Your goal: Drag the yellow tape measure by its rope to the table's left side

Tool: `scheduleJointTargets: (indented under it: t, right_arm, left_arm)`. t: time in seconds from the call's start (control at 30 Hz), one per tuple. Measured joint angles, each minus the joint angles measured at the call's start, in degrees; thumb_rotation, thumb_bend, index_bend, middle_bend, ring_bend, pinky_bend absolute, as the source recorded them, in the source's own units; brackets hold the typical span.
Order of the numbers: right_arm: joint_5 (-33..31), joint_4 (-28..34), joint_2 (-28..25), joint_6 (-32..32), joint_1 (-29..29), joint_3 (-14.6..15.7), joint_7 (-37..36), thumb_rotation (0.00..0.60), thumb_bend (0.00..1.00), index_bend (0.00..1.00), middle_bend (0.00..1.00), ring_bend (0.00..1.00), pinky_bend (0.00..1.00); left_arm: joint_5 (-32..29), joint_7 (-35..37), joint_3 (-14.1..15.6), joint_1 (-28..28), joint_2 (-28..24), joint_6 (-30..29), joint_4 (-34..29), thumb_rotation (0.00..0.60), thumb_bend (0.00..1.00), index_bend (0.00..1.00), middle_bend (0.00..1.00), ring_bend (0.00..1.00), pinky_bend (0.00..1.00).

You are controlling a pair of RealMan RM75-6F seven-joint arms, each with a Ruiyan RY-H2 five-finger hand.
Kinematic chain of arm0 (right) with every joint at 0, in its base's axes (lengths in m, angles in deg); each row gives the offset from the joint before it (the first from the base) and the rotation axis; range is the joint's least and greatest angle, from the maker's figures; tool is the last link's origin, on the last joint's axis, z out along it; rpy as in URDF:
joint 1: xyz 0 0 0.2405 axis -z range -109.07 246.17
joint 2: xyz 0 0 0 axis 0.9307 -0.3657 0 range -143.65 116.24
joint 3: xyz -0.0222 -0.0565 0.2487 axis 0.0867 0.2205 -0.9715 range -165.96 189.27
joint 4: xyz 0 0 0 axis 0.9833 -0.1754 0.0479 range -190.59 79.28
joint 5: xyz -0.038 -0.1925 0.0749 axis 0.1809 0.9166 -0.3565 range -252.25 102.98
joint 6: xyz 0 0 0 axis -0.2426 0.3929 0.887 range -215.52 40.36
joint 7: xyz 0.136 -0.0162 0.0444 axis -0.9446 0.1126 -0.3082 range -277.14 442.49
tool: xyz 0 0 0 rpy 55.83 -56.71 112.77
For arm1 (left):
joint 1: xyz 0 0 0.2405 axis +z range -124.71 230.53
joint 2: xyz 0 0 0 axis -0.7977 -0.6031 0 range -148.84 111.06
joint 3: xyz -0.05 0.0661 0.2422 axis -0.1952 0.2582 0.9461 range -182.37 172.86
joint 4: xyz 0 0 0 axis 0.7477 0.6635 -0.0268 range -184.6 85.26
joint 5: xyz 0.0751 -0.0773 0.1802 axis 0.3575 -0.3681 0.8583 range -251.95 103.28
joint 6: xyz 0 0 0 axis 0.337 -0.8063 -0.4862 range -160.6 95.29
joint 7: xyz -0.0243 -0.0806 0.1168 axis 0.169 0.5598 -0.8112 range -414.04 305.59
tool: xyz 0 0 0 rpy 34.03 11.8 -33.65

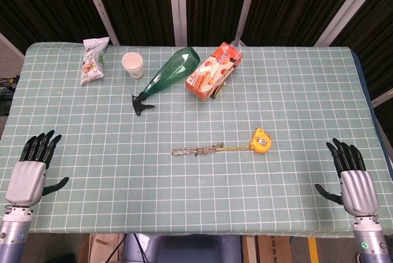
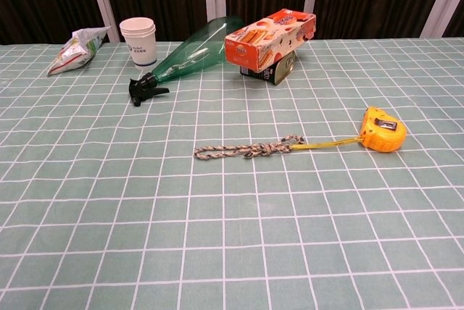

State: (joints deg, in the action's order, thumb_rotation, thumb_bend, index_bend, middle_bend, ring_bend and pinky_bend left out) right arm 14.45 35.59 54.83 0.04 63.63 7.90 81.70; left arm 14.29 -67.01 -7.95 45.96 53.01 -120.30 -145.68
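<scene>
The yellow tape measure (image 1: 261,141) (image 2: 383,130) lies on the green checked table, right of centre. A thin yellow strip joins it to a braided rope (image 1: 196,150) (image 2: 246,151) that stretches out to its left. My left hand (image 1: 32,169) hovers at the table's near left corner, fingers spread, holding nothing. At the near right corner my right hand (image 1: 352,177) does the same. Both hands are far from the rope, and neither shows in the chest view.
Along the far side stand a snack bag (image 1: 93,60), a white paper cup (image 1: 132,65), a green spray bottle (image 1: 164,77) lying on its side, and an orange box (image 1: 213,71) propped on a dark object.
</scene>
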Motion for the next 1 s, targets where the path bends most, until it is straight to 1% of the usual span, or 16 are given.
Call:
scheduleJointTargets:
  t: [0.2,0.37,0.57,0.73,0.87,1.0]
  right_arm:
    - [-0.6,0.0,0.2,-0.1,0.0,-0.3,-0.1,0.6,0.18,0.0,0.0,0.0,0.0]
    - [-1.6,0.5,0.0,-0.9,0.0,-0.4,-0.8,0.6,0.18,0.0,0.0,0.0,0.0]
    - [-2.7,0.9,0.0,-2.0,-0.3,-0.7,-1.2,0.6,0.18,0.0,0.0,0.0,0.0]
    - [-3.9,1.4,-0.1,-2.8,-0.5,-1.0,-1.9,0.6,0.18,0.0,0.0,0.0,0.0]
    - [-4.7,1.7,-0.4,-3.4,-0.5,-1.2,-2.7,0.6,0.18,0.0,0.0,0.0,0.0]
    - [-5.6,2.1,-0.7,-4.1,-0.6,-1.4,-3.4,0.6,0.18,0.0,0.0,0.0,0.0]
  left_arm:
    - [-0.1,-1.1,0.0,-0.5,-0.3,0.9,0.1,0.6,0.0,0.0,0.0,0.0,0.0]
    - [0.0,-2.7,-0.8,-2.3,-1.6,2.9,0.2,0.6,0.0,0.0,0.0,0.0,0.0]
    - [-1.7,-4.5,-3.2,-6.6,-4.6,8.8,-2.2,0.6,0.0,0.0,0.0,0.0,0.0]
    - [-4.8,-7.5,-6.3,-12.6,-6.9,16.4,-5.9,0.6,0.01,0.01,0.0,0.0,0.0]
    - [-8.8,-10.9,-8.9,-18.5,-7.2,23.1,-7.4,0.6,0.05,0.11,0.0,0.0,0.0]
    - [-14.0,-14.5,-10.8,-24.2,-5.5,28.7,-7.5,0.6,0.09,0.2,0.0,0.0,0.0]
